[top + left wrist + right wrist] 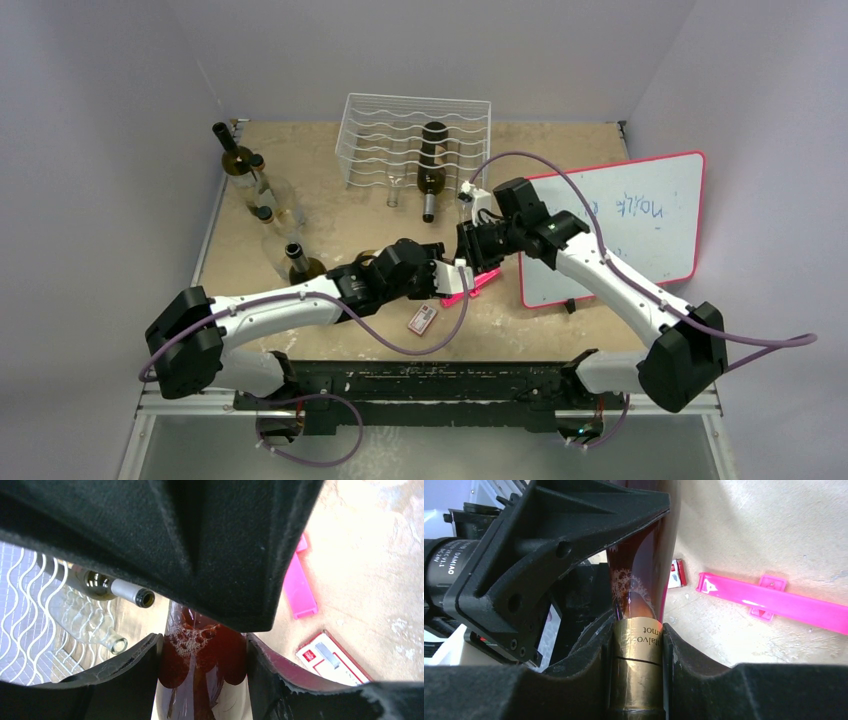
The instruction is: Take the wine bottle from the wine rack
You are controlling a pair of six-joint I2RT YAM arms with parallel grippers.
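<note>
Right end effector (636, 647): clamped almost closed on gold-foil neck of wine bottle (639, 575) | left end effector (202, 655): partly open, fingers pressed against both sides of dark red body | wine bottle: held over mid-bench (320, 150), well clear of wine rack (390, 130) | rack: second dark bottle (433, 150) lying in it

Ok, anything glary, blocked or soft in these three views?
Top external: evenly lit, sharp. Left wrist: black hardware blocks the upper half; wine bottle glows red, backlit. Right wrist: glare on the bottle's gold foil; near fingers nearly featureless black.
</note>
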